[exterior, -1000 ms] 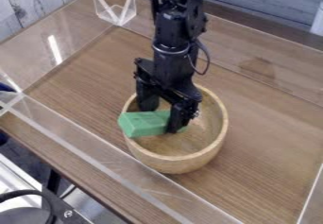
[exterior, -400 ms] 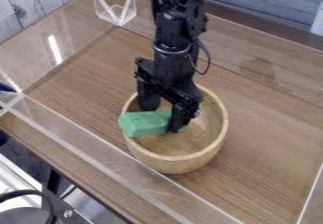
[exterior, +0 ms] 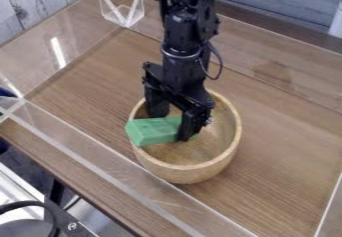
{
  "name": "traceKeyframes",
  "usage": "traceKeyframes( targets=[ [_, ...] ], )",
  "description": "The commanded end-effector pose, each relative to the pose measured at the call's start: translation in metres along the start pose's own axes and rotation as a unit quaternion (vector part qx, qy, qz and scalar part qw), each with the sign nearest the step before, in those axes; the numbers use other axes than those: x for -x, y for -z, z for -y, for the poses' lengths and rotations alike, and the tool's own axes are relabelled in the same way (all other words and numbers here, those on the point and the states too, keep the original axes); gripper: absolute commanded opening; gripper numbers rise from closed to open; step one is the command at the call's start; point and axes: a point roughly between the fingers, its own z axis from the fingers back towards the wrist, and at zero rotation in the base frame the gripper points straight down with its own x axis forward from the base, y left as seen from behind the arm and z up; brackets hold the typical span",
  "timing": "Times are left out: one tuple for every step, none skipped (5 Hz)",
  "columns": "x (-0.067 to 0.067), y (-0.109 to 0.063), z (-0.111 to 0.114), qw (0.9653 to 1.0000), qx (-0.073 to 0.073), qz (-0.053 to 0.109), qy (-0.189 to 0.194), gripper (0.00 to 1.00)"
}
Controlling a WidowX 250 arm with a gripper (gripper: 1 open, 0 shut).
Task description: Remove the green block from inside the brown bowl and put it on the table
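The green block (exterior: pixel 152 131) lies inside the brown bowl (exterior: pixel 214 156), leaning against its left inner side. My gripper (exterior: pixel 178 119) reaches straight down into the bowl, open, its two black fingers straddling the right end of the block. Whether the fingers touch the block cannot be told. The bowl stands on the wood-grain table (exterior: pixel 120 71) near its front edge.
Low clear acrylic walls (exterior: pixel 54 131) edge the table at the front, left and back. A clear acrylic stand (exterior: pixel 123 9) sits at the far back left. Black cables (exterior: pixel 34 221) lie outside the wall at the bottom left.
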Motion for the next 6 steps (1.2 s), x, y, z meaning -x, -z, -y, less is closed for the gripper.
traceKeyframes(
  targets=[
    [-0.0077,-0.0163,0.0001,0.9993,-0.006,0.036,0.002,1.0],
    [-0.0081,-0.0177,0.0002,0.9992,-0.006,0.04,0.002,1.0],
    [-0.0084,-0.0167,0.0002,0.9992,-0.006,0.041,0.001,1.0],
    [-0.0086,-0.0151,0.0003,0.9992,-0.006,0.04,0.001,1.0],
    [-0.0089,-0.0138,0.0004,0.9992,-0.007,0.04,0.0,1.0],
    [-0.0091,-0.0124,0.0005,0.9992,-0.007,0.04,-0.001,1.0]
  ],
)
